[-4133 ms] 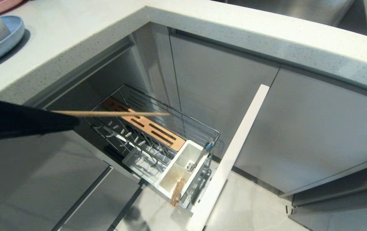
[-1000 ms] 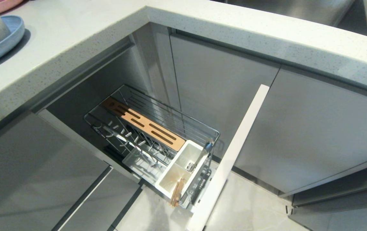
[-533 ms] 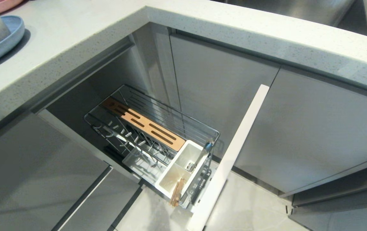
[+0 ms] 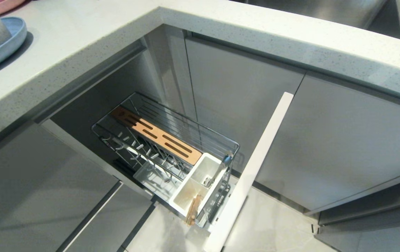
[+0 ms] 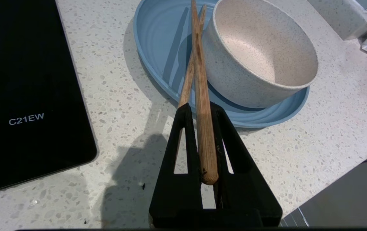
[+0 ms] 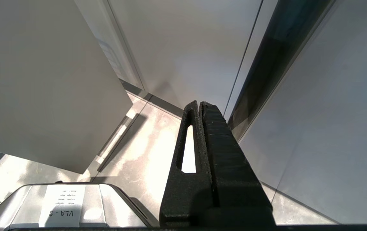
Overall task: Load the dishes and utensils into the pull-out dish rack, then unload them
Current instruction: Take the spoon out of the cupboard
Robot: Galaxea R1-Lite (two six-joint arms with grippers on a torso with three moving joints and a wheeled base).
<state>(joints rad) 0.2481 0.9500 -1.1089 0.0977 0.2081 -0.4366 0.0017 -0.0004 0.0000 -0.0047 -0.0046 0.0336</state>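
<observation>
1. The left gripper (image 5: pixel 201 110) is over the speckled pale countertop (image 5: pixel 315 128), its black fingers (image 5: pixel 183 141) clamped on a pair of light-brown wooden chopsticks (image 5: pixel 199 80).
2. The chopsticks run out past the fingertips, crossing over the near rim of the wide, shallow pale-blue round plate (image 5: pixel 157 57).
3. The speckled off-white round bowl (image 5: pixel 260 54) sits inside that plate, just beside the chopsticks' far ends; I cannot tell if they touch.
4. A black glass cooktop (image 5: pixel 26 80) lies beside the plate, seen only from the left wrist.
5. The head view misses both grippers but gives the narrow chrome wire pull-out dish rack (image 4: pixel 172 133) drawn out under the counter, its slotted tan wooden strip (image 4: pixel 156 134) along the middle.
6. A white plastic caddy (image 4: pixel 200 182) sits at the rack's near end, with a silver metal spoon (image 4: pixel 220 169) leaning in one compartment and more wooden sticks (image 4: pixel 193 210) at its near corner.
7. The right gripper (image 6: pixel 199 106) hangs low by the grey cabinet fronts (image 6: pixel 186 48), fingers pressed together, holding nothing.
</observation>
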